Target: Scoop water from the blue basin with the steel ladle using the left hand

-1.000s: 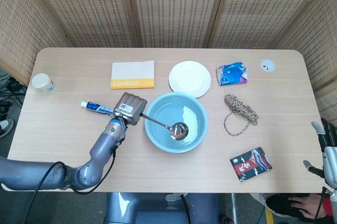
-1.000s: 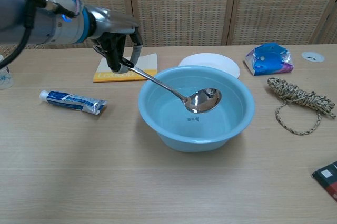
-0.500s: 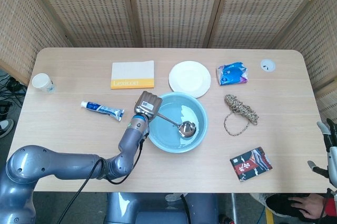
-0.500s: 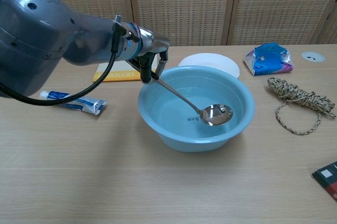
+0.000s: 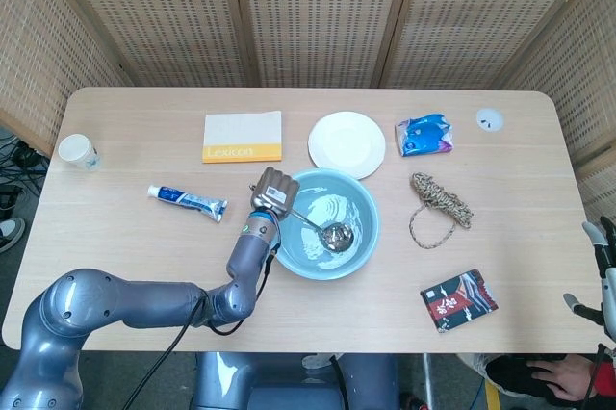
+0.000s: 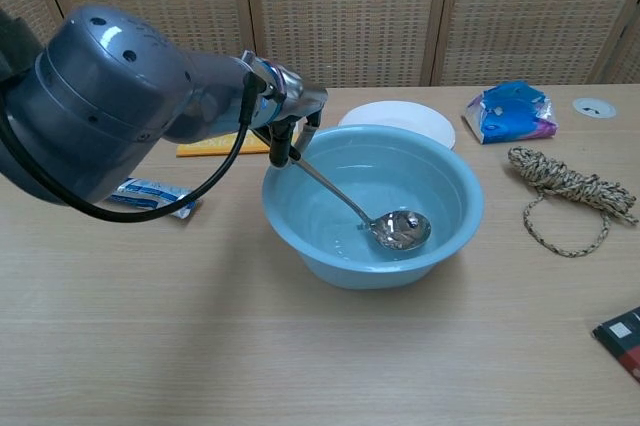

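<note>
The round light-blue plastic basin [image 5: 327, 224] sits at the middle of the pale wooden table [image 5: 125, 256], and the left hand [image 5: 272, 189] hangs over its rim at about nine o'clock, fingers wrapped round the upper end of the polished steel ladle [image 6: 398, 230]. The handle slopes down from that grip toward four o'clock in the chest view, and the bowl of the ladle lies low inside the basin near the bottom.

Half a second ago the ladle bowl rode a little higher and further toward the basin's three o'clock wall; a second ago it was well up, near rim level, with the hand out beside the white-and-blue toothpaste tube [image 5: 187, 200]. Now the bowl has dropped and drawn back toward the centre, and the water around it shows ripples in the head view. I judge the dip is under way: the ladle is at or under the surface, so filling is close, and the lift has not begun. Whether water already sits in the bowl I cannot tell from the glare on the steel.

The right hand [image 5: 604, 280] shows only at the table's four o'clock edge in the head view, away from the work; its fingers look loosely apart and hold nothing that I can see.
</note>
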You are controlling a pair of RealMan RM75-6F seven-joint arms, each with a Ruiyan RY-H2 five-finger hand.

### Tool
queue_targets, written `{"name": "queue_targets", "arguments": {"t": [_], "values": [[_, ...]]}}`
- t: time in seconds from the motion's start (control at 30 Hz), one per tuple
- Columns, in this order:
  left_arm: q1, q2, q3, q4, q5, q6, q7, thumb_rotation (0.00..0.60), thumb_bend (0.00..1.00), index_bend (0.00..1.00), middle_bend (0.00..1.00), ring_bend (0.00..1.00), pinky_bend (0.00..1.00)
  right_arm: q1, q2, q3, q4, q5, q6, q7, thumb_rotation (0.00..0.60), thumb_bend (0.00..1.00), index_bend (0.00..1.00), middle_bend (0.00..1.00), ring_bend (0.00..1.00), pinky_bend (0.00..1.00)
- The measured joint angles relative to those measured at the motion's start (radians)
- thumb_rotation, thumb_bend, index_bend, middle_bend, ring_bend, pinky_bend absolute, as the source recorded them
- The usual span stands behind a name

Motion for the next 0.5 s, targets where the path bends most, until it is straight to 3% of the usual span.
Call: {"name": "queue_targets", "arguments": {"t": [0.27, 0.5], "values": [[-0.022, -0.043, 0.002, 0.072, -0.027, -0.006, 0.046, 0.600, 0.53, 1.00, 0.98, 1.00, 1.00, 0.005, 0.000, 0.003, 0.004, 0.008, -0.012, 0.005, 0.600, 0.00, 0.00, 0.00, 0.00, 0.00], [-0.029, -0.046, -0.021, 0.071, -0.053, 0.000, 0.061, 0.600, 0.53, 1.00, 0.98, 1.00, 1.00, 0.009, -0.001, 0.003, 0.006, 0.011, -0.019, 0.006, 0.600, 0.00, 0.00, 0.00, 0.00, 0.00]]}}
